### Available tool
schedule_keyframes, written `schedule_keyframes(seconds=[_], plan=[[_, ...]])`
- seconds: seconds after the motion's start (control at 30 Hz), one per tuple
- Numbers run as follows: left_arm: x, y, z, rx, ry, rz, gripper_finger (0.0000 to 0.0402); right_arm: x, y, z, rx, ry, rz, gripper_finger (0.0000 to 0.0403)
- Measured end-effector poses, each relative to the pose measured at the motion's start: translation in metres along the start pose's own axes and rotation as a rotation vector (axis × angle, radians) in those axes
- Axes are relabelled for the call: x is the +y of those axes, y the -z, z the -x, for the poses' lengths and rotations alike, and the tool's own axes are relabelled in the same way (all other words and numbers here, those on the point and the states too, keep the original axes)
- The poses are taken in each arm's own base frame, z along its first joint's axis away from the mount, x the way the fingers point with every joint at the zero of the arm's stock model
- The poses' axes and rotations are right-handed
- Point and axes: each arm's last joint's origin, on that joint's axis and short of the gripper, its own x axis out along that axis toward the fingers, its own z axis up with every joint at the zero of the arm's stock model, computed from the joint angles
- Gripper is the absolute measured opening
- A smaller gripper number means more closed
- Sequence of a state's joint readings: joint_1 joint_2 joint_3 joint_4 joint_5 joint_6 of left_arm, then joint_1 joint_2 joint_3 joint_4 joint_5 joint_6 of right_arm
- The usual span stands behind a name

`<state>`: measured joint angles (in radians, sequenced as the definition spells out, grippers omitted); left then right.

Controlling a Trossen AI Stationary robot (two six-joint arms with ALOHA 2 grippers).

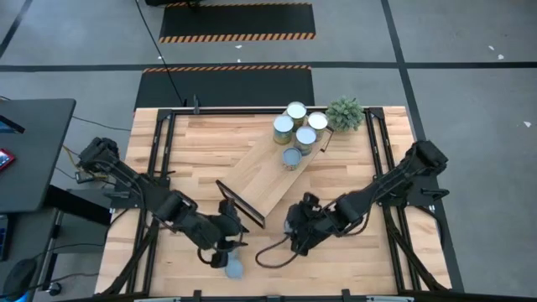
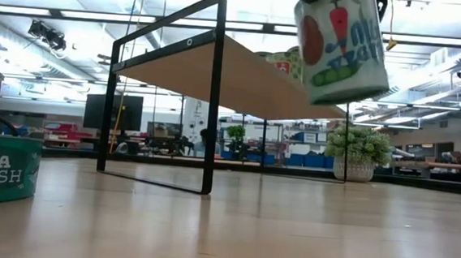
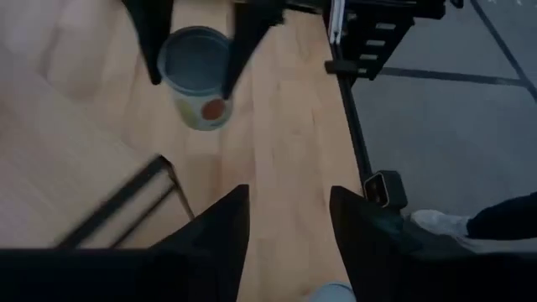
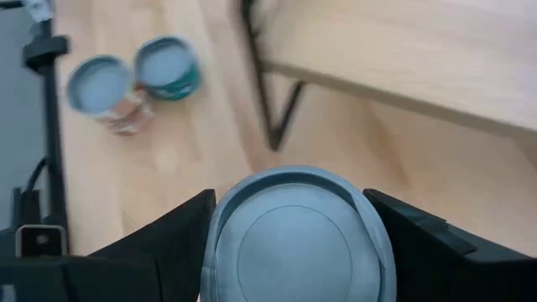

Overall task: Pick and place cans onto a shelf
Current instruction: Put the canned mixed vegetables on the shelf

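My right gripper [image 1: 299, 228] is shut on a can with a pale blue-grey top [image 4: 298, 243]. It holds the can above the table by the shelf's near end; the can also shows in the low view [image 2: 342, 43]. The light-wood shelf [image 1: 281, 172] lies slantwise across the table and several cans [image 1: 296, 126] stand on its far end. My left gripper [image 3: 289, 239] is open and empty near the table's front edge. It is over two more cans [image 2: 8, 170] that stand on the table, one with its top showing [image 1: 233, 267]. My right gripper pinches the can between its two fingers, on two opposite sides by the top rim [image 4: 216, 226]. The fingers come from above, pointing down. The can hangs below them, a little tilted, lifted clear of the table [image 2: 340, 72].
A small potted plant [image 1: 345, 112] stands at the far right by the shelf's far end. Black frame rails [image 1: 159, 151] run along the table's left and right sides. Bare tabletop [image 1: 352, 268] lies at the near right.
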<state>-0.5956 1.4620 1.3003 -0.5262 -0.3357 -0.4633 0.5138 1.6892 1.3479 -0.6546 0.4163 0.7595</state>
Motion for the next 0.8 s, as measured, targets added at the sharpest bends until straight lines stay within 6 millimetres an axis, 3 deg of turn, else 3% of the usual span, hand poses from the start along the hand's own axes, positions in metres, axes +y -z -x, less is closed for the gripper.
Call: schedule_keyframes(seconds=[0.4,0.8], plan=[[0.031,-0.017,0.034,-0.064,-0.042,-0.122,0.0172,-0.058,-0.028,0.046,-0.033,0.125,-0.161,0.0290],[0.067,-0.032,0.037,-0.096,-0.148,-0.177,0.0172,-0.118,-0.054,0.059,-0.067,0.308,-0.109,0.0290]])
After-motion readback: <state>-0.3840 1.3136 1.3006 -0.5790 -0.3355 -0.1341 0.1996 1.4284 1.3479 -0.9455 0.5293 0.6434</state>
